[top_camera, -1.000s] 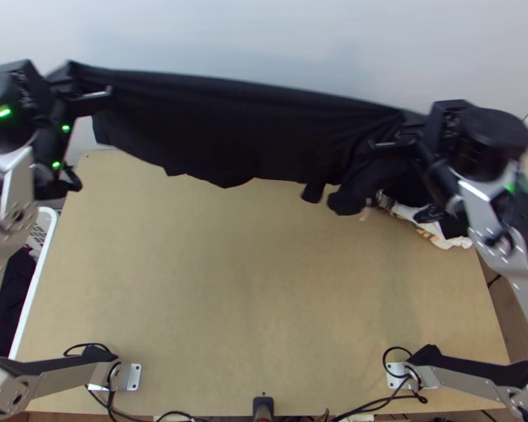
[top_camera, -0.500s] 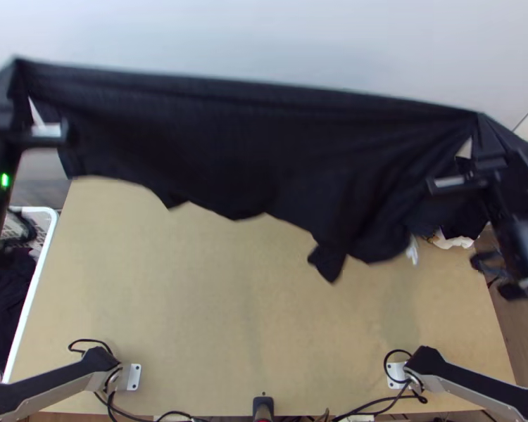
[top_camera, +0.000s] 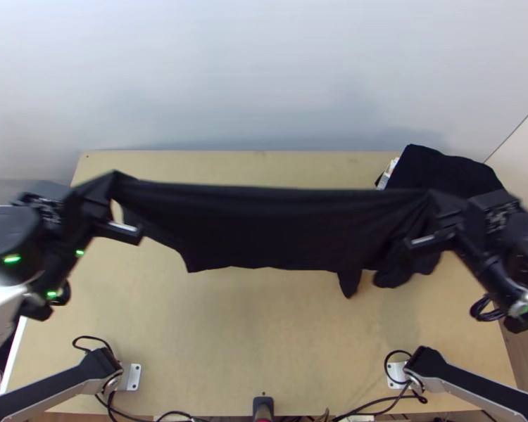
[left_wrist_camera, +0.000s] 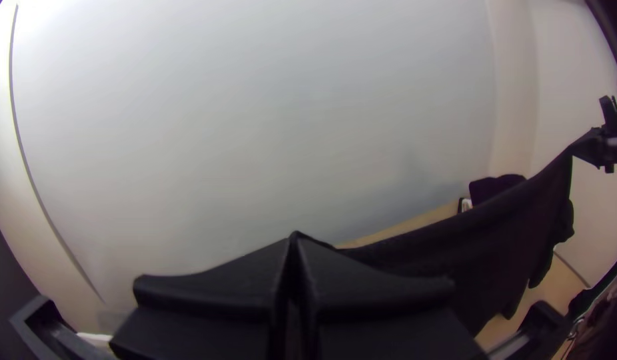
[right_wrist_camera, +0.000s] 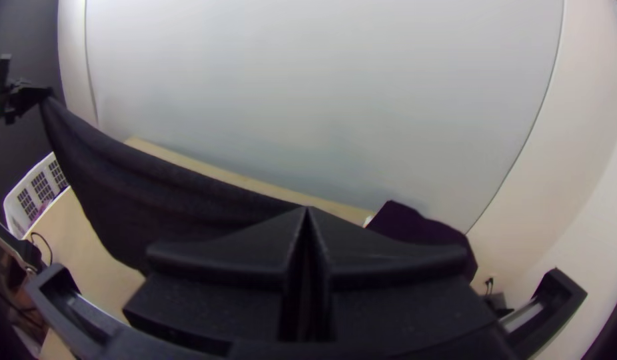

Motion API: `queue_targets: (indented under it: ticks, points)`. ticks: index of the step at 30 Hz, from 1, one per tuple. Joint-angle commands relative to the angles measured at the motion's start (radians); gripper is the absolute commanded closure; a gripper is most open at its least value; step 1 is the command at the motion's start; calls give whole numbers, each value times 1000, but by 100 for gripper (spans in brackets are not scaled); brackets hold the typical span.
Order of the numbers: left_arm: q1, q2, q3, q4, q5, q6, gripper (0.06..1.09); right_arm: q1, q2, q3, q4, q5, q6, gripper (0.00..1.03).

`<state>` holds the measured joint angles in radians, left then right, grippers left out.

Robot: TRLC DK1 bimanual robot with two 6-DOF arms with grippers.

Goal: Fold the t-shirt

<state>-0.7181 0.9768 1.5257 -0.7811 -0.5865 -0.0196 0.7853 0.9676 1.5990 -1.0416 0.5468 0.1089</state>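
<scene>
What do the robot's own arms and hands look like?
The left arm and right arm match: silver-grey links, black joints, and rounded black housings near the wrists. Green lights glow on the left one. Thin black cables loop at the bases. The left hand and right hand each have two wide, flat, matte black fingers tapering towards the tips.

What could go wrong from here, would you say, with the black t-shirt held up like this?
The t-shirt is stretched between the left gripper and right gripper; pulling harder might slip an edge free. Loose ends dangle toward the right and may land bunched. The dark cloth at the far right could get caught.
</scene>
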Motion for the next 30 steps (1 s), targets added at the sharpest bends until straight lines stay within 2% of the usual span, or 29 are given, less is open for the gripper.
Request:
queue_targets:
  ticks: [1, 4, 6, 8, 17, 23, 30]
  points:
    - [154, 0, -233, 13, 145, -109, 105, -124, -3, -212, 22, -205, 101, 100]
    - [299, 40, -315, 66, 248, -151, 105, -325, 42, -298, 150, -403, 95, 100]
    - [371, 74, -346, 105, 297, -167, 105, -403, 89, -326, 210, -464, 97, 100]
    - [439, 117, -363, 134, 346, -191, 105, -429, 145, -347, 270, -475, 98, 100]
    - [551, 346, -358, 273, 432, -264, 105, -546, 456, -303, 497, -597, 164, 100]
    - [583, 527, -277, 332, 459, -296, 105, -623, 731, -77, 502, -697, 247, 100]
    - [637, 724, -171, 358, 485, -338, 105, -633, 908, 55, 491, -706, 272, 100]
